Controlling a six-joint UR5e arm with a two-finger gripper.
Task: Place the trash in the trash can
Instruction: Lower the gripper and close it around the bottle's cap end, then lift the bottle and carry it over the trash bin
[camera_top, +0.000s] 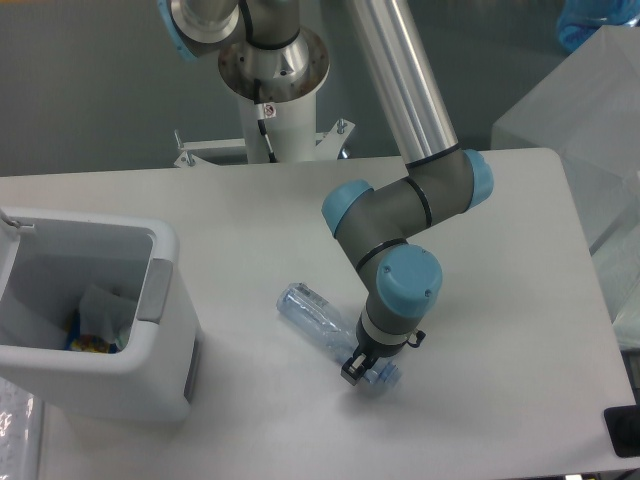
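The clear bluish plastic bottle lies slanted on the white table, its left end pointing up-left and its cap end under the wrist. My gripper points down and is shut on the bottle near that cap end. The white trash can stands at the left edge with a grey tab on its right rim. Inside it rests a crumpled clear wrapper with a coloured bit beneath it. About half a bottle's length of table separates the bottle from the can.
The arm's base column stands behind the table at centre. A translucent plastic box sits off the right side. A small black object shows at the bottom right corner, by the table's front edge.
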